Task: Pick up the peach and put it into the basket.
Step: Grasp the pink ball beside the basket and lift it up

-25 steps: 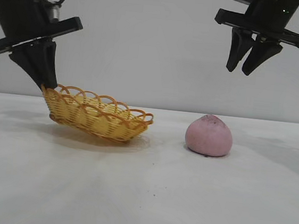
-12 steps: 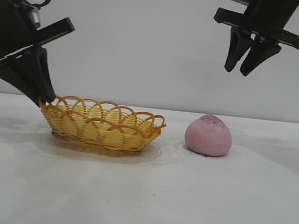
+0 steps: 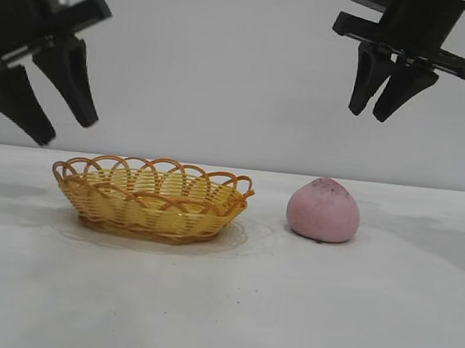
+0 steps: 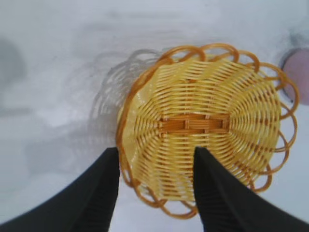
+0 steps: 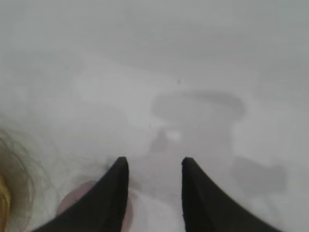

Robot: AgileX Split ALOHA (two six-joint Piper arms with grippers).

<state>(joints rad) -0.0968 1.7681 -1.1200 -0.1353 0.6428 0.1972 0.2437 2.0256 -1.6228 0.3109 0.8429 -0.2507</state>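
Step in hand, by the look of it: left gripper drawing away from the basket it has just let go. Still to come: reaching for the peach (image 3: 323,210). Best done with the right gripper (image 3: 370,115), hanging at upper right of the exterior view, high above the fruit and a little to the right of it. Needs a shift left to centre over the dome, then a straight descent. Fingers parted only narrowly now, too narrow for the fruit; should spread wider before coming down. Should close low on the widest part, not on the sloping top, where a rounded matte surface would likely squeeze out upward. Moderate grip, enough to lift without denting.

In the right wrist view, peach (image 5: 70,205) just a pink patch at lower left, half hidden behind one finger; probably off-centre from the gap, though hard to judge.

Left gripper (image 3: 69,129) at upper left of the exterior view, spread wide, raised clear above the left end of the basket (image 3: 152,198), holding nothing. In the left wrist view, fingers straddle the near rim of the basket (image 4: 203,128) without touching it, as far as can be told. Better kept out of the drop path.

Peach: dusty pink, matte, dome-shaped, flat-bottomed on the table, slightly pointed top with dark purplish speckles. Sits right of centre, near the basket's right end but apart from it. Basket flat on the table, empty, yellow weave with orange-brown looped rim, wide enough for the fruit.
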